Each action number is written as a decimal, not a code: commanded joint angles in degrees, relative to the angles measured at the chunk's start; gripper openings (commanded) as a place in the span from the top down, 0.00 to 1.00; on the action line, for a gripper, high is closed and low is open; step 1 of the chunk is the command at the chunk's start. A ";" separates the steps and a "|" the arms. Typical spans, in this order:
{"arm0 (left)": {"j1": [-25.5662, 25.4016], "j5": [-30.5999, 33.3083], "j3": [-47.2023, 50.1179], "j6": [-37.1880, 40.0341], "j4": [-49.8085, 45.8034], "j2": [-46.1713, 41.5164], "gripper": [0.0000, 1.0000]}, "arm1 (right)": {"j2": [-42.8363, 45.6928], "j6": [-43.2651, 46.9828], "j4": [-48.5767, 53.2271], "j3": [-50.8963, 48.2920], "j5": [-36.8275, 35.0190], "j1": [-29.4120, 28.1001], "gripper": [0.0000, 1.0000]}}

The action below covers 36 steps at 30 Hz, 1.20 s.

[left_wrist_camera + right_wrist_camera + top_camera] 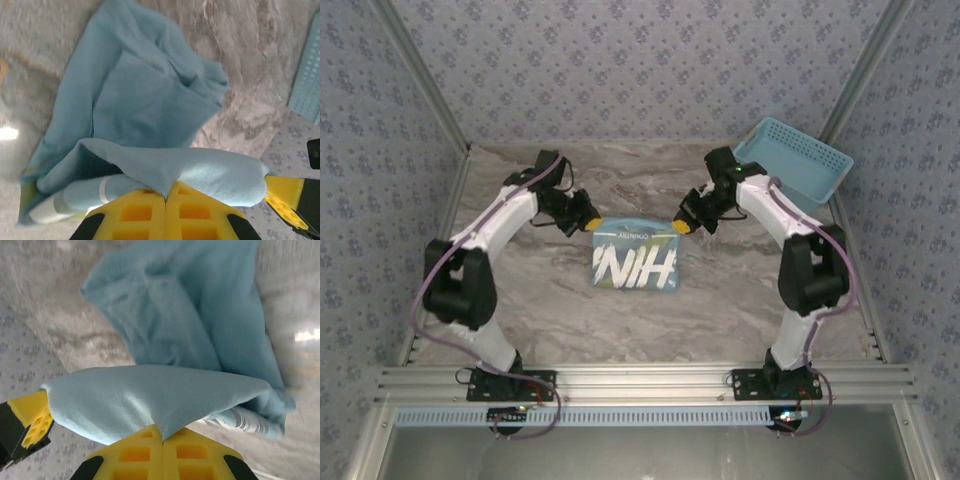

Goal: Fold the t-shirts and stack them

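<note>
- Lying at the middle of the marbled tabletop [540, 290], between the two arms, is a light sky-blue t-shirt [635, 262], folded into a rough rectangle.
- Its white lettering [636, 268] faces up and reads upside down from the top camera (large block letters, with a smaller line above them).
- The left hand [591, 222] sits at the shirt's far left corner, and the right hand [681, 226] at its far right corner; the two are level with each other across the far edge.
- In the left wrist view the left hand [166, 197] has its yellow pads pressed together with a fold of blue cloth pinched between them, so it is closed on the t-shirt [145, 100].
- From that pinch the cloth drapes forward and down onto the tabletop in loose folds.
- In the right wrist view the right hand [162, 435] is likewise clamped tight on a raised peak of the t-shirt [200, 315], no gap between its pads.
- Cloth is stretched between the two grips, and each wrist camera catches a yellow finger of the other hand at the edge of its view.
- A light-blue lattice basket [795, 160] stands tilted at the far right corner of the tabletop, well apart from the shirt.
</note>
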State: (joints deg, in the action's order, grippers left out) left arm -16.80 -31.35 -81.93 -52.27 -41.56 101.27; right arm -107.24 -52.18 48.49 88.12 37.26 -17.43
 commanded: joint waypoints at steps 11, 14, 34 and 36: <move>1.06 8.74 -19.08 2.97 -5.89 10.87 0.42 | -9.83 8.06 -1.80 18.10 -14.91 3.44 0.47; -1.09 9.33 -3.33 -6.72 -1.39 -0.85 0.48 | -0.52 9.30 -6.40 8.23 -15.94 2.41 0.46; -35.43 40.81 41.72 -74.05 47.68 -13.70 0.50 | 39.20 0.61 -30.09 -36.72 -5.70 -1.66 0.42; -36.00 40.43 39.84 -75.16 47.10 -11.04 0.51 | 39.54 0.69 -29.45 -36.83 -4.70 -0.52 0.43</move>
State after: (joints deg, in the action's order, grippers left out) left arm -52.10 4.34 -40.49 -108.99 3.60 87.09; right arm -69.38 -53.04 16.49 49.50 29.85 -19.16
